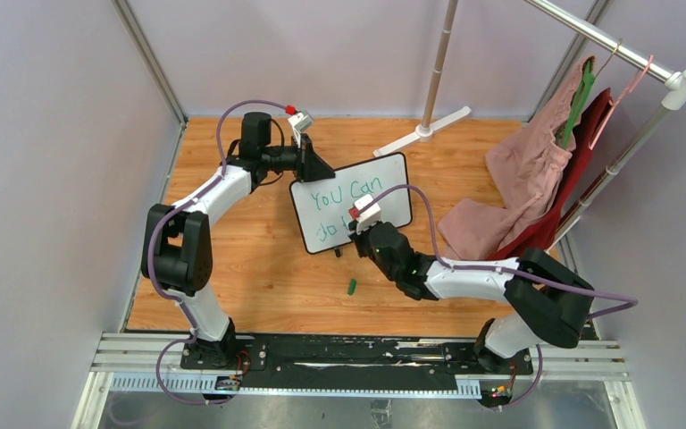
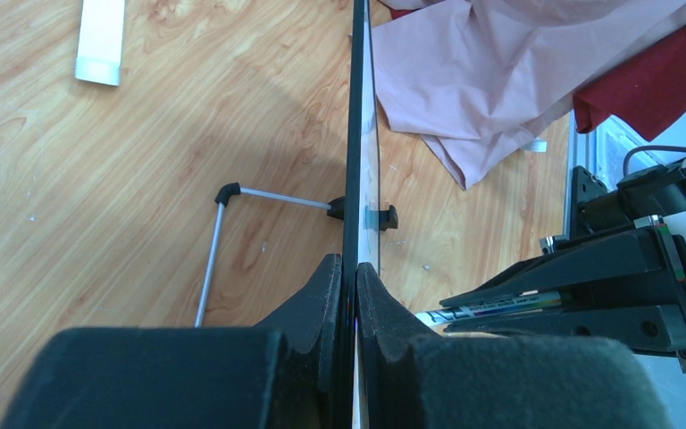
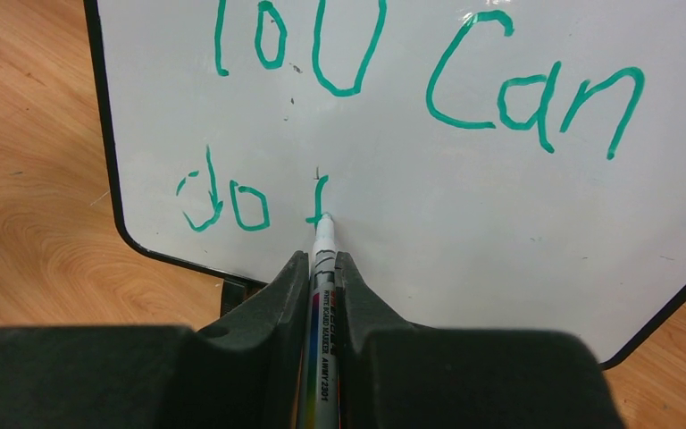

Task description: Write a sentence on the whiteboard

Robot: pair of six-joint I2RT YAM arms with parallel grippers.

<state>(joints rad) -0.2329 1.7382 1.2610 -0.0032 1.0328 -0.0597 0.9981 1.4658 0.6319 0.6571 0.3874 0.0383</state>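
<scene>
Right wrist view puts the matter plainly: the right pincer (image 3: pixel 322 264) is clamped on a marker (image 3: pixel 322 349) whose white tip appears to rest on the whiteboard (image 3: pixel 464 206), at the foot of a half-made "t". The sentence (image 3: pixel 339 89) reads "You Can" on the upper line and "do t" below it, so by my reckoning the second line is only partly written.

The unwritten space lies to the right of the tip, along the lower line. That line runs left to right across this view, roughly square to the marker's long axis. The next strokes call for the tip to travel sideways that way while keeping to the surface. The right arm is the one at the writing. The left pincer (image 2: pixel 350 268) grips the board's edge.

Left wrist view shows what the others do not: the board seen edge-on between closed fingers, its small black feet and thin wire prop, and the marker from the side.

Top view alone shows the board's place, on the wooden table (image 1: pixel 250 268) between the two arms, with a small green cap (image 1: pixel 352 287) lying just in front. The lower line there is partly hidden by the right pincer.
</scene>
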